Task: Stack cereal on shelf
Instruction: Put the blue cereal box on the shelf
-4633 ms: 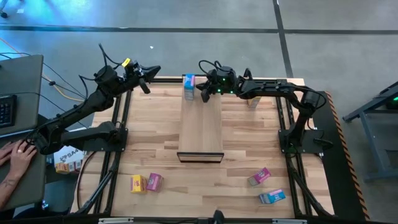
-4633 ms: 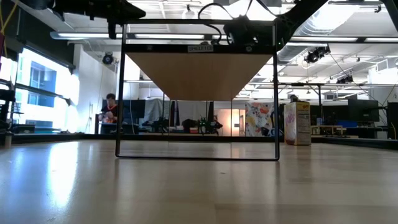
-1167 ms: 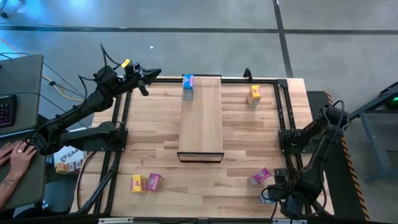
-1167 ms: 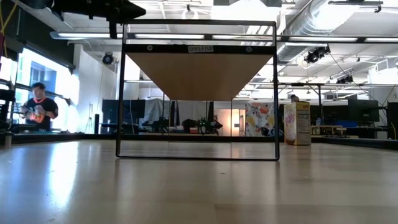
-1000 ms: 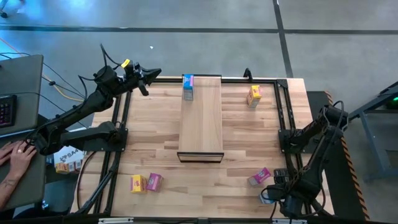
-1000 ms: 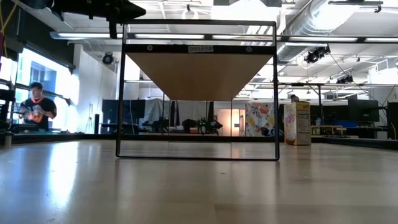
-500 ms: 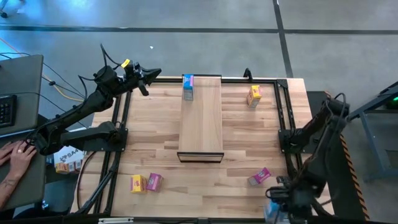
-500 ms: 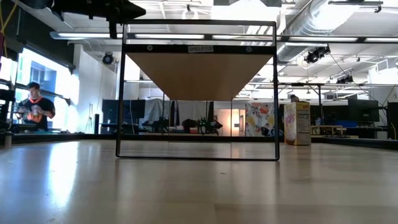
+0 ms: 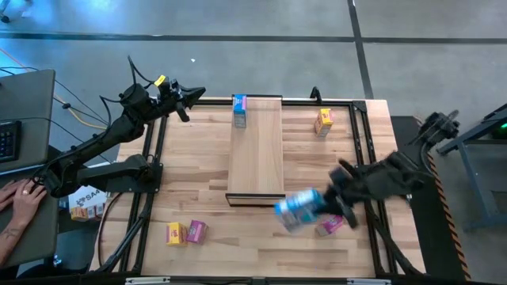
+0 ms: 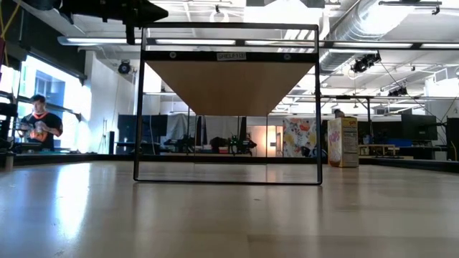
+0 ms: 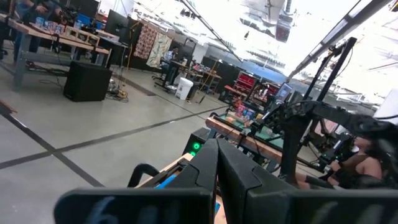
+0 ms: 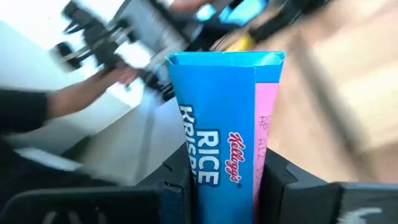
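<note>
Right claw (image 9: 317,207) has lifted blue cereal box (image 9: 297,210).

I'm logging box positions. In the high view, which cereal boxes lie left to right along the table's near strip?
Yellow box → pink box → blue box, held in the right tool → second pink box.

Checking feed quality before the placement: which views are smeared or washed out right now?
High view: the right gripper and the blue cereal box it holds are motion-smeared; the long pale-wood shelf plank stays crisp. Right wrist view: the box reads sharp, background streaked. Low view: bright window glare at left. Left wrist view: overhead lights blown out.
</note>
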